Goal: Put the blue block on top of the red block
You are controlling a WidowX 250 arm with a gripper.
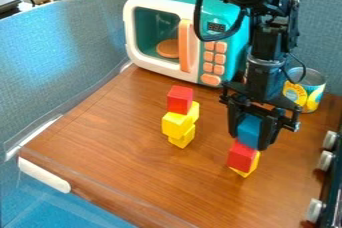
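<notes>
Right of ctr, gripper (251, 139) pinching blue block (249, 131), w/ red block (241, 156) right below it, atop yellow block (255, 163). Prob. touching, gap hard to tell; next = tiny drop if any, then release.

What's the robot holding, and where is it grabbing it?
The gripper is holding the blue block by two opposite sides, one finger against each, right over the red block.
</notes>
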